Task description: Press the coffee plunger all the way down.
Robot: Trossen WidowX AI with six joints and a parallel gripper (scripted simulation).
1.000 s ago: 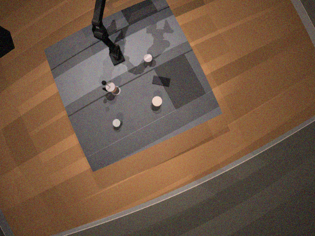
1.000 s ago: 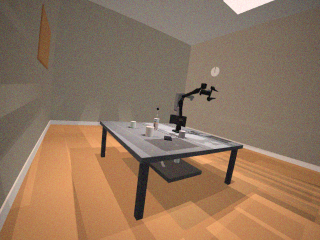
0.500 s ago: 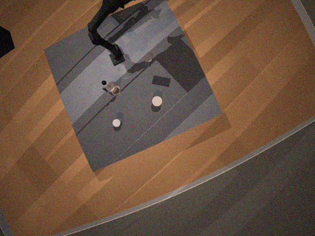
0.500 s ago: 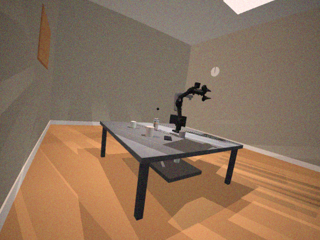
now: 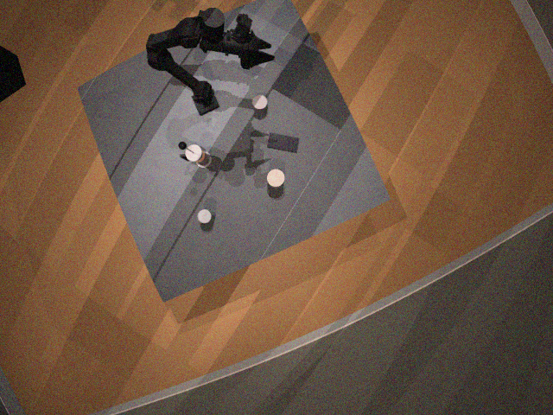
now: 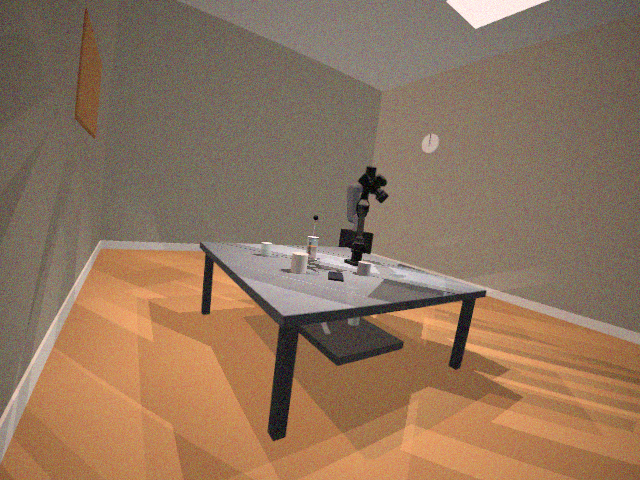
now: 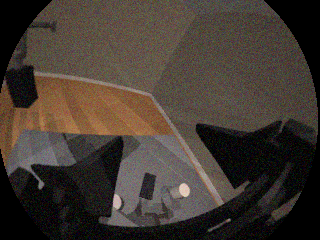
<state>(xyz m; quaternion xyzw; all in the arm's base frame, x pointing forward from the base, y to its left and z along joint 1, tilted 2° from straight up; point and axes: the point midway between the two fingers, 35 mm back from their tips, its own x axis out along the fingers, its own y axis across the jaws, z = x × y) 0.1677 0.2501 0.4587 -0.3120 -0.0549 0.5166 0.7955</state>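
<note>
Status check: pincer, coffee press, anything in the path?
Pincer open, empty, high above the table's far edge. Coffee press upright, plunger knob up, untouched. Three cups and a dark block nearby, none touching it.

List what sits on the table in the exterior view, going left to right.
Small white cup → larger white cup → coffee press with its plunger knob raised → flat dark block → arm base → white cup. The open pincer is high above the table.
</note>
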